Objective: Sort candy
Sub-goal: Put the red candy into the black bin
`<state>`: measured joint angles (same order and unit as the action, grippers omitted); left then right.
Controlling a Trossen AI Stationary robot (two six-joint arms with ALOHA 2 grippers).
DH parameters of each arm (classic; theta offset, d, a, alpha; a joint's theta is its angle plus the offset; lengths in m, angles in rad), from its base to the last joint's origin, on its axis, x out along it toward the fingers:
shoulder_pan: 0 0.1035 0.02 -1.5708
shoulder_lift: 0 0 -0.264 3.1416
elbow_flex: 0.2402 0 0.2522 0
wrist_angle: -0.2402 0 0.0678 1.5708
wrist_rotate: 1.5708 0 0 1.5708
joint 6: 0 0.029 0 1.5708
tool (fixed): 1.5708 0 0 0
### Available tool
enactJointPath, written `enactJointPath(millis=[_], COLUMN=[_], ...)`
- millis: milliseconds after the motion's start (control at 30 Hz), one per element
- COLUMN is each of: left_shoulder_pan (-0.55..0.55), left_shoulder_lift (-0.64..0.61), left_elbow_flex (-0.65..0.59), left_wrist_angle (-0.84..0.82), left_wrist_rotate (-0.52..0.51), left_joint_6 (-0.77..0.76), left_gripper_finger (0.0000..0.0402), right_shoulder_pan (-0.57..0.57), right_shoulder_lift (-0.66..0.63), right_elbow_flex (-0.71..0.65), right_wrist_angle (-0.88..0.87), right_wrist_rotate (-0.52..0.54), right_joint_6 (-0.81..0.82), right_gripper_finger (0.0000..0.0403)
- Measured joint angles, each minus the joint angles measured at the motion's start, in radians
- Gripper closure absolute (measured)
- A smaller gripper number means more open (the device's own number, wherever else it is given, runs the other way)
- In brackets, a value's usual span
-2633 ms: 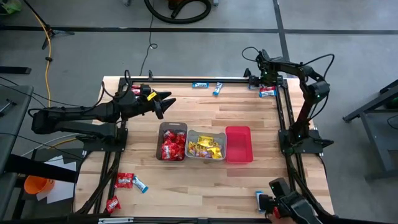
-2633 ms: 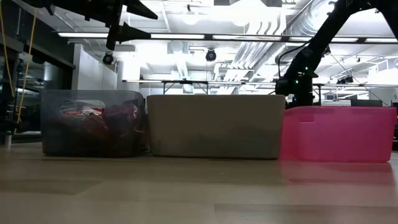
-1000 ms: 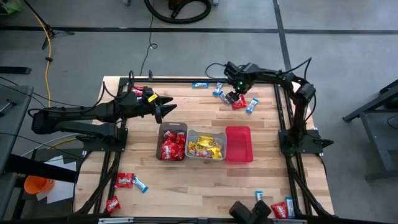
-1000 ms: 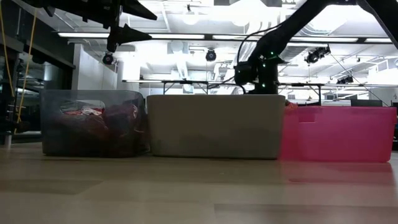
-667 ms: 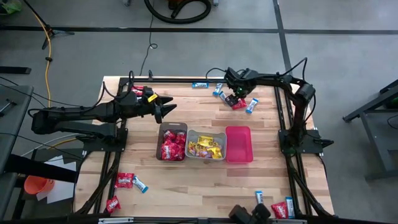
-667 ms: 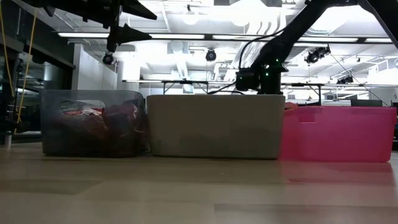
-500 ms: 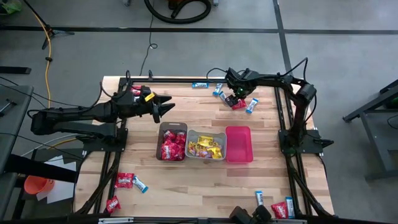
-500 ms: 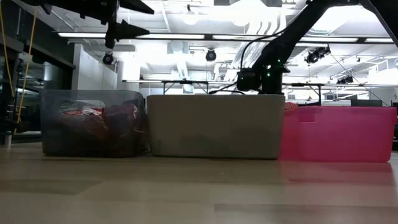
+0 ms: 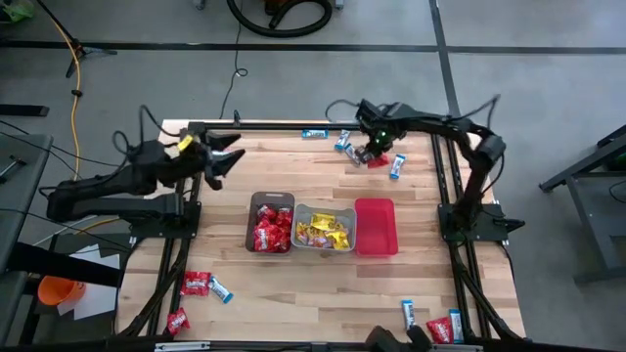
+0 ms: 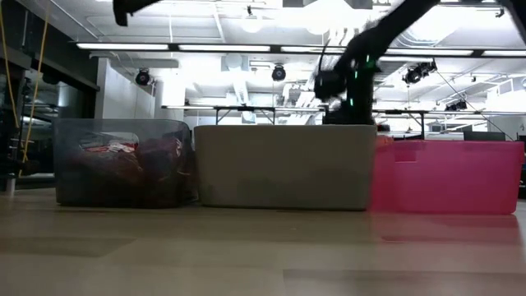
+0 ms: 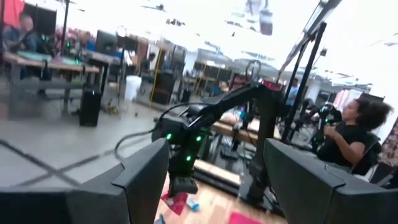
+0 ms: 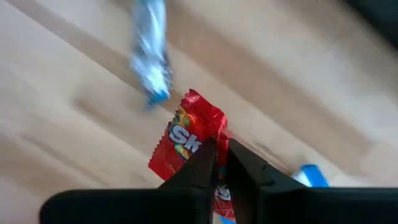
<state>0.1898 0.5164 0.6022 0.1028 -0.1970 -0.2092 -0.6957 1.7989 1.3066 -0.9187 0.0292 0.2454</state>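
Near the far edge of the table [image 9: 323,284], the right pincer [image 12: 217,158] has its fingers pinched on a red candy packet [image 12: 189,140], with blue-and-white bars [image 9: 396,166] lying just beside it on the wood. Over the table's left side, the left pincer [image 9: 223,156] hangs with its fingers spread wide, gripping nothing. At mid-table stand three bins in a row: the brown bin [image 9: 253,217] holds red packets, the grey bin [image 9: 298,223] yellow ones, beside the pink bin [image 9: 376,226]. More candy [image 9: 196,285] lies near the front corners.
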Motion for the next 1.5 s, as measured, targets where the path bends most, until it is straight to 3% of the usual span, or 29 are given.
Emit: enactJointPath(millis=[100,367,567,667,800,967,1100,1267,1500], left_shoulder_pan=[0.000,0.000,0.000,0.000,0.000,-0.007,-0.059,-0.125,-0.156], left_shoulder_lift=[-0.034,-0.041,-0.019,-0.004,0.024,0.067,0.109,0.155,0.167], left_elbow_flex=[0.000,0.001,0.000,0.000,0.000,0.000,0.000,0.000,0.000], left_wrist_angle=[-0.001,-0.003,-0.003,-0.003,-0.004,0.005,0.094,0.262,0.286], left_wrist_rotate=[0.000,0.009,-0.005,-0.006,0.015,0.058,0.071,0.045,-0.021], left_joint_6=[0.002,0.001,-0.055,-0.106,-0.197,-0.381,-0.430,-0.387,-0.382], left_gripper_finger=[0.0149,0.0149,0.0149,0.0149,0.0149,0.0149,0.0149,0.0149,0.0149], right_shoulder_pan=[0.012,0.099,0.238,0.343,0.498,0.665,0.740,0.780,0.779], right_shoulder_lift=[-0.095,-0.330,-0.387,-0.386,-0.377,-0.306,-0.186,-0.029,0.134], right_elbow_flex=[0.052,0.124,0.086,0.026,-0.139,-0.348,-0.352,-0.147,0.098], right_wrist_angle=[-0.019,0.041,0.121,0.226,0.534,1.095,1.350,1.285,1.117], right_wrist_rotate=[0.004,0.008,0.040,0.038,0.038,0.079,0.105,0.108,0.108], right_joint_6=[0.041,0.158,0.209,0.247,0.326,0.422,0.425,0.299,0.217], right_gripper_finger=[0.0397,0.0400,0.0401,0.0402,0.0402,0.0402,0.0402,0.0403,0.0402])
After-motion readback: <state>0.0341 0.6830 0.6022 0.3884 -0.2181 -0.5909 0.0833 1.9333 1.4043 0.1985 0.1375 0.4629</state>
